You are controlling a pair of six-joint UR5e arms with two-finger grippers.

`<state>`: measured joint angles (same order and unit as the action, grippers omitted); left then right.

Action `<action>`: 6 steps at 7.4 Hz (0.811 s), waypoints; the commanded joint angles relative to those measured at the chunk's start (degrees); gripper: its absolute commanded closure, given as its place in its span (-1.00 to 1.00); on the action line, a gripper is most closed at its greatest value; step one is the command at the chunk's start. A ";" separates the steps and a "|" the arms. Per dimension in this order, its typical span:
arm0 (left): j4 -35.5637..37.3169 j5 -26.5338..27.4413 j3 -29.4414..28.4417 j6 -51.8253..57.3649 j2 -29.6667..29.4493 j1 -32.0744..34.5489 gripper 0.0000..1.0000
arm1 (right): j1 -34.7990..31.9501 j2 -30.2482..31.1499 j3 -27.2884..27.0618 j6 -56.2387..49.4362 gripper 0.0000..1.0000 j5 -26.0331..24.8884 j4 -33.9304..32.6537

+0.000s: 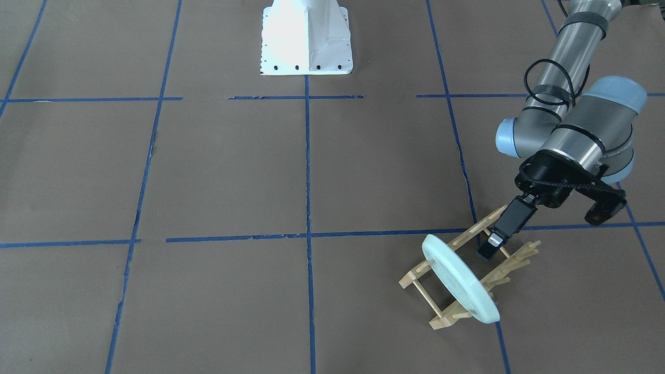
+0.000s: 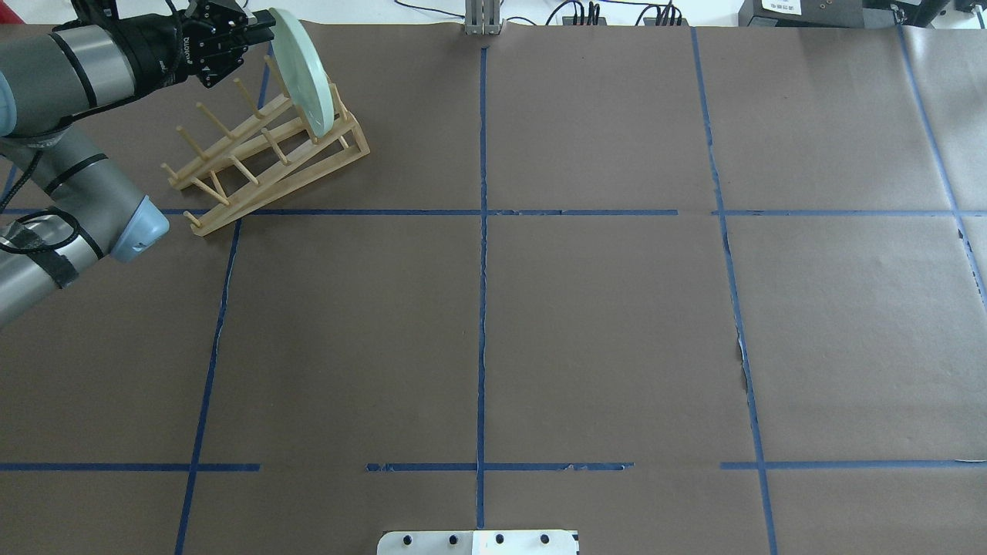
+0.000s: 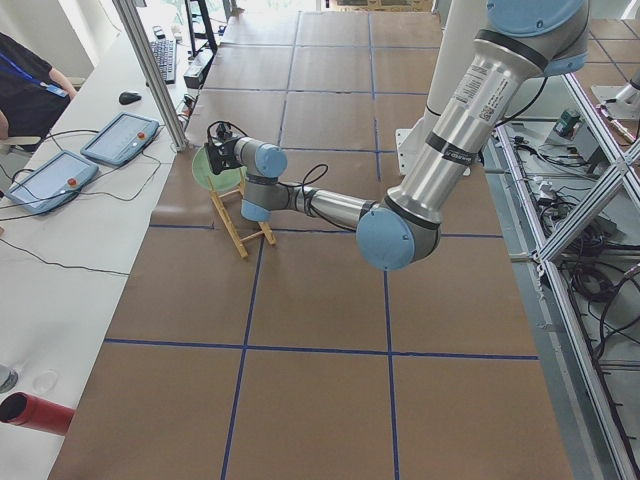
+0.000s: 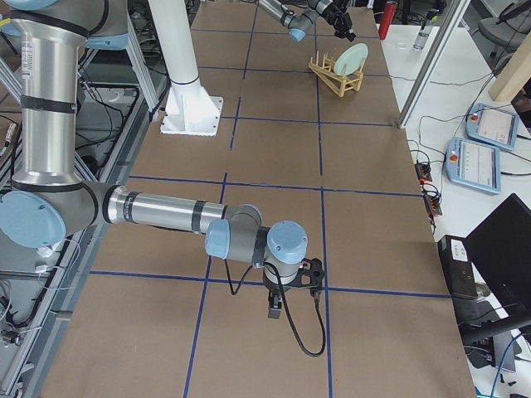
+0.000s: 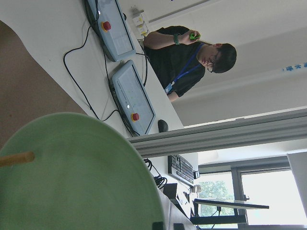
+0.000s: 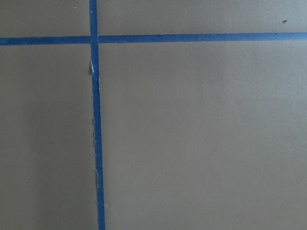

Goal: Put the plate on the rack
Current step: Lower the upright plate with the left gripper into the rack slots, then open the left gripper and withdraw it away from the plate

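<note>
Fingers (image 1: pixel 503 224) apart on the left gripper (image 1: pixel 487 253), clamped on nothing. Hangs above the rack (image 1: pixel 511 265)'s middle pegs, tilted down toward the plate (image 1: pixel 460 283), near it but not touching. Next along the rack, toward one end: the plate, on edge and leaning, slotted between pegs, lower rim down between the rails. Well apart from the rack: the right gripper (image 4: pixel 274 311), low over the taped table (image 6: pixel 192 143). Cannot tell its fingers' state, apart or together.

readable text: none | arm sticker (image 3: pixel 466 90): print too small | box label (image 2: pixel 784 6) beyond table edge: blurred
</note>
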<state>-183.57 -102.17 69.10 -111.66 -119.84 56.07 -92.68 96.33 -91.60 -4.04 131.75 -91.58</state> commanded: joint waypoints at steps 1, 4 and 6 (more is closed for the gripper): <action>1.28 -0.40 0.07 -0.66 0.04 0.61 -1.00 | 0.04 0.00 0.01 0.00 -1.00 0.00 0.00; 13.34 -20.86 3.75 1.86 0.57 10.15 -1.00 | -0.05 0.00 -0.07 0.00 -1.00 0.00 0.00; 25.14 -30.35 8.83 24.26 5.90 13.44 -1.00 | 0.04 0.00 -0.07 0.00 -1.00 0.00 0.00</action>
<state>-165.84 -126.87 74.92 -100.41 -117.09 67.29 -92.67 96.33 -91.66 -4.04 131.75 -91.58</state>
